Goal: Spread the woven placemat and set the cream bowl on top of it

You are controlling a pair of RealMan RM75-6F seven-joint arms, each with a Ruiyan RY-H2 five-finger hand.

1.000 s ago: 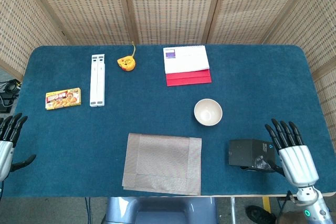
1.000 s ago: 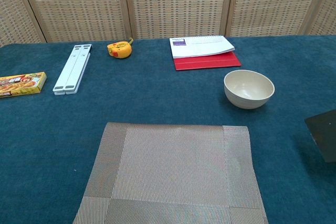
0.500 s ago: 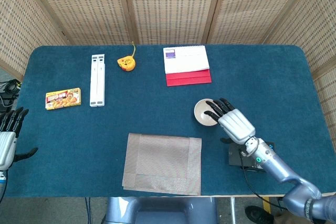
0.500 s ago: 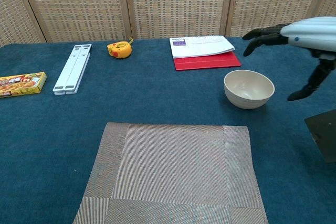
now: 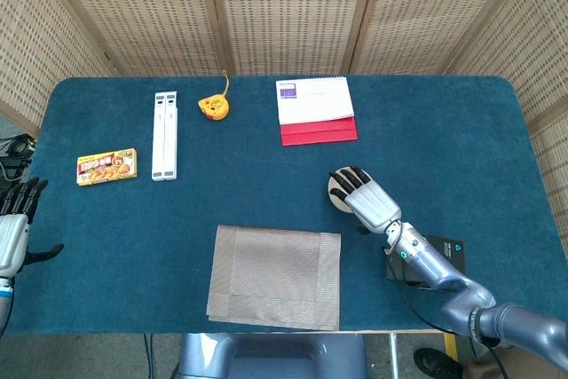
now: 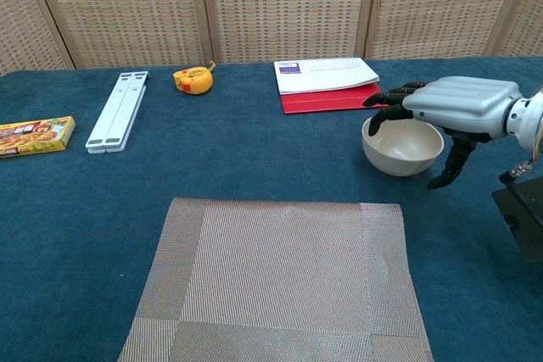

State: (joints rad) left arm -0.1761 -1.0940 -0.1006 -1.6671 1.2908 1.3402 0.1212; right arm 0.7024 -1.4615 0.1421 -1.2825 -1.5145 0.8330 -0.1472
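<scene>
The woven placemat (image 5: 276, 275) (image 6: 280, 281) lies flat and spread at the table's near middle. The cream bowl (image 6: 399, 147) stands upright to its far right, off the mat; in the head view only its left rim (image 5: 334, 191) shows under my hand. My right hand (image 5: 366, 199) (image 6: 454, 106) hovers over the bowl, fingers spread across its top and thumb hanging down beside its right wall; it holds nothing. My left hand (image 5: 12, 230) sits open at the table's left edge, far from both.
A black box (image 5: 435, 256) (image 6: 522, 214) sits at the near right under my right forearm. Further back lie a notebook on a red folder (image 5: 315, 110), a yellow tape measure (image 5: 213, 107), a white folding stand (image 5: 164, 134) and a yellow food box (image 5: 106, 167).
My right hand has swung from the near right corner in over the bowl and sunk lower onto it. The left hand has barely shifted. Mat and bowl stay put.
</scene>
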